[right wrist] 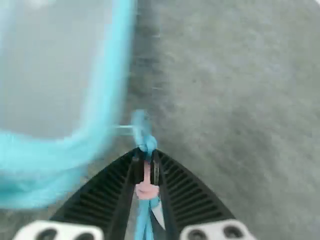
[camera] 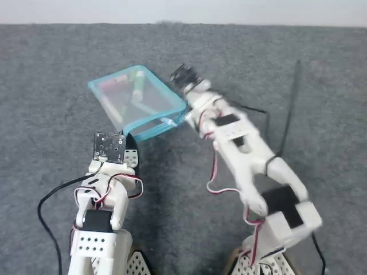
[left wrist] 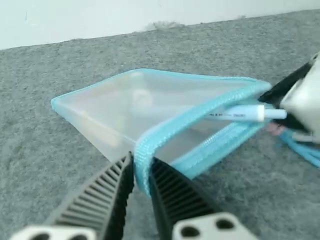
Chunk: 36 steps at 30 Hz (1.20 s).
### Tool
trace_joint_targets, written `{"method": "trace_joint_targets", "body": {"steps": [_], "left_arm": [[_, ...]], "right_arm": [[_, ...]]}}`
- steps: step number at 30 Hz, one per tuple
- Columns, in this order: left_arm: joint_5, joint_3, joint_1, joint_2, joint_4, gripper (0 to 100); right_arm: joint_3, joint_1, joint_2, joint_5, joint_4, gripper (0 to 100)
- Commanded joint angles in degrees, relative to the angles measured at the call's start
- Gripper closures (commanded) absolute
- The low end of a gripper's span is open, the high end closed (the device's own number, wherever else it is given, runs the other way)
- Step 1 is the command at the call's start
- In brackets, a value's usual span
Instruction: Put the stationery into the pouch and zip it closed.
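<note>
Left claw (left wrist: 141, 167): you are clenching its ribbed black fingers on the cyan zip edge of the pouch (left wrist: 100, 115).
Right claw (right wrist: 145, 156): you are gripping the zip pull (right wrist: 145, 189), a pink tab on blue cord.
Arms: two; one is reaching straight to the pouch's near corner, the other is stretching diagonally to its end.
Pouch: one, translucent, woven cyan trim, lying on the grey felt-like table (camera: 57, 69), mouth gaping.
Stationery: one white pen (left wrist: 235, 114) is poking out; green and pink pieces are lying inside, count unclear.
</note>
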Motion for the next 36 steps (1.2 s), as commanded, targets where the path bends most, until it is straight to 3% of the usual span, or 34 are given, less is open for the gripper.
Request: {"method": "trace_joint_targets", "body": {"steps": [1, 8, 12, 16, 21, 36], "left_arm": [[0.70, -4.97, -1.58, -1.14, -0.53, 99], [0.97, -10.68, -12.57, -1.14, -0.53, 99], [1.05, -11.38, -11.60, -1.14, -0.18, 99], [1.05, -11.56, -7.38, -1.14, 2.02, 99], [1.05, -11.82, -6.95, -1.14, 3.52, 99], [1.05, -11.65, -6.59, -1.14, 3.52, 99]], "right_arm": [[-4.13, 2.24, -18.15, -2.20, 12.00, 99.2], [16.44, -1.98, -54.90, -1.93, 13.23, 99.2], [33.23, -6.20, -59.91, 2.46, 11.03, 99.0], [43.43, -7.87, -54.55, 3.08, -4.00, 97.5], [43.96, -10.15, -42.07, 3.08, -16.92, 82.5], [1.76, -10.59, 8.75, 3.08, -17.36, 83.2]]}}
